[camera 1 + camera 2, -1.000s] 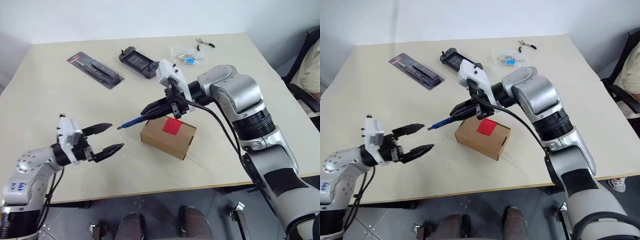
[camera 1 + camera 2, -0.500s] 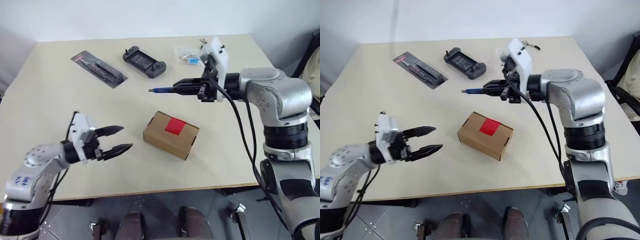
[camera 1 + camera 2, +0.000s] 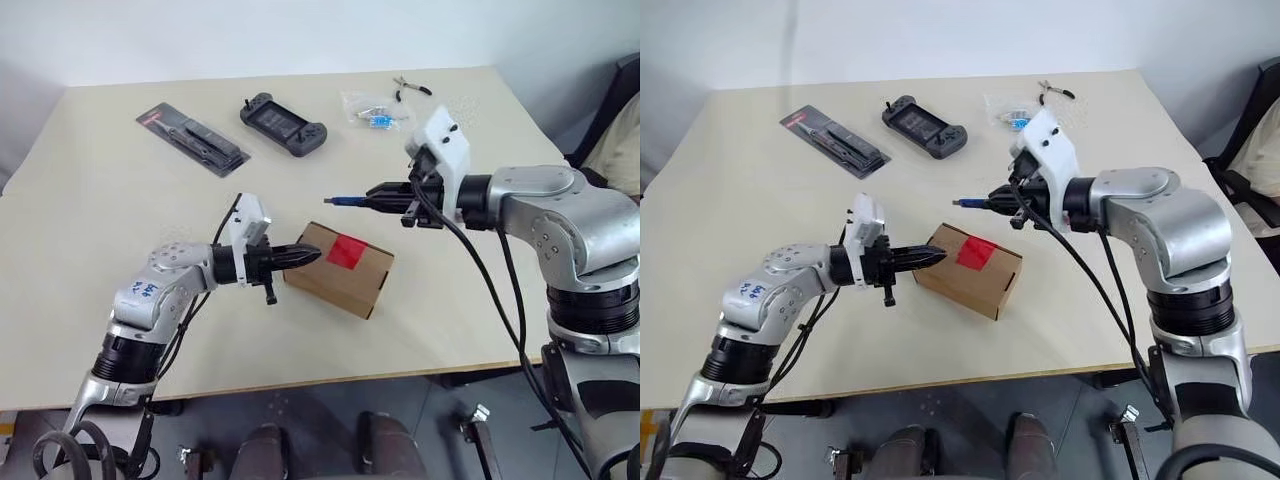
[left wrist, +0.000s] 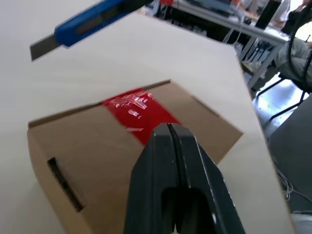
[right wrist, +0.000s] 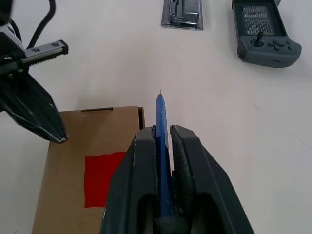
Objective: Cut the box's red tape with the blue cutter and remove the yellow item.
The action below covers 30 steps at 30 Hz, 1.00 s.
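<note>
Cardboard box [image 3: 340, 269] is sitting mid-desk [image 3: 90, 230], plain brown, glossy red tape [image 4: 139, 113] crossing its top; no readable writing. Left gripper [image 3: 312, 254], jaws together, is reaching its edge. Right gripper [image 3: 375, 196] jaws are clamping the blue cutter [image 3: 350, 199] above.

Left gripper [image 3: 308, 255] pinched closed, tip at the box [image 3: 345, 281] edge beside red tape [image 3: 348, 251]; right gripper [image 3: 385, 198] holds blue cutter [image 3: 349, 199] (above table [image 3: 90, 230]).

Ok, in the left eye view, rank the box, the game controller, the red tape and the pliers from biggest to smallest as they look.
1. The box.
2. The game controller, though it lies farther from the camera, so its true size is less sure.
3. The red tape.
4. The pliers, also far back on the table.
</note>
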### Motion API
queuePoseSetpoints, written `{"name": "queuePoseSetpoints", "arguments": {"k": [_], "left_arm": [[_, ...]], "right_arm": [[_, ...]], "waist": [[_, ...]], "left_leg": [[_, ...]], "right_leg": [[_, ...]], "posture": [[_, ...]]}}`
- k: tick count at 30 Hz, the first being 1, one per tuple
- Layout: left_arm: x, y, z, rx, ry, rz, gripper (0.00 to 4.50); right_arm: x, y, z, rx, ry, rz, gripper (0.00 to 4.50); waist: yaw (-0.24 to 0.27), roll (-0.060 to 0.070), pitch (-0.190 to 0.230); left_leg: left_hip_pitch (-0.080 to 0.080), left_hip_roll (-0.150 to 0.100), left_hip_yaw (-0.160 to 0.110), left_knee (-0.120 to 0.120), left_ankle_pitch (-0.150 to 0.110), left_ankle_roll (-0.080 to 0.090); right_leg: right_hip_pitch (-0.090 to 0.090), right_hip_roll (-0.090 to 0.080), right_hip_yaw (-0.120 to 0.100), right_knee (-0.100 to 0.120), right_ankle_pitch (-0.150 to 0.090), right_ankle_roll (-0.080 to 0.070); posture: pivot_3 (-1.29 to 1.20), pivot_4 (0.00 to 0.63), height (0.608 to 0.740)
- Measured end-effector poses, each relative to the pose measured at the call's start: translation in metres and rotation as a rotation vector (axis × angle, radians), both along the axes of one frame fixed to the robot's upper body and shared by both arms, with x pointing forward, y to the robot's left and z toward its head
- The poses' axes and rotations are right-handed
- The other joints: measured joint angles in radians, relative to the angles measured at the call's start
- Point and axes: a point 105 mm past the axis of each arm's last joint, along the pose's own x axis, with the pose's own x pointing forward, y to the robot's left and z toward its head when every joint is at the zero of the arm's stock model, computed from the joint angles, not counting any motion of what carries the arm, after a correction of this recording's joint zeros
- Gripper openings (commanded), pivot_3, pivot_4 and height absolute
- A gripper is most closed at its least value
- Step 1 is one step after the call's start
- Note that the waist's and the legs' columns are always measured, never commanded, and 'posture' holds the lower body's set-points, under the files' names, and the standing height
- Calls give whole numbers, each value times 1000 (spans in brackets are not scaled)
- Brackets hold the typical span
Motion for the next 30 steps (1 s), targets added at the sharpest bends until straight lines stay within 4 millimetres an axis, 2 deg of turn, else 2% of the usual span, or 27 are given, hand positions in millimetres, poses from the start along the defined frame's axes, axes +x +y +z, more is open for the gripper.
{"name": "queuePoseSetpoints", "arguments": {"k": [3,10,19,30], "left_arm": [[6,0,-10,35,43,14,0],[14,-7,-10,100,66,1,0],[18,-15,-9,194,24,-3,0],[23,-12,-7,297,-53,39,0]], "right_arm": [[-2,5,-7,-24,7,14,156],[-1,10,-18,-48,14,39,156],[3,3,-26,-81,25,22,156],[3,-8,-33,-104,43,-10,156]], "waist": [[0,0,0],[6,0,0],[24,0,0],[24,-1,-1]], "left_leg": [[0,0,0,1,0,0],[0,0,0,6,0,1],[0,0,1,8,-1,2],[2,0,3,9,-1,2]], "right_leg": [[0,0,0,0,0,0],[2,0,1,1,0,0],[3,0,2,1,0,0],[3,0,4,2,0,0]], "posture": [[0,150,740],[0,150,740],[0,150,740],[0,150,740]]}}
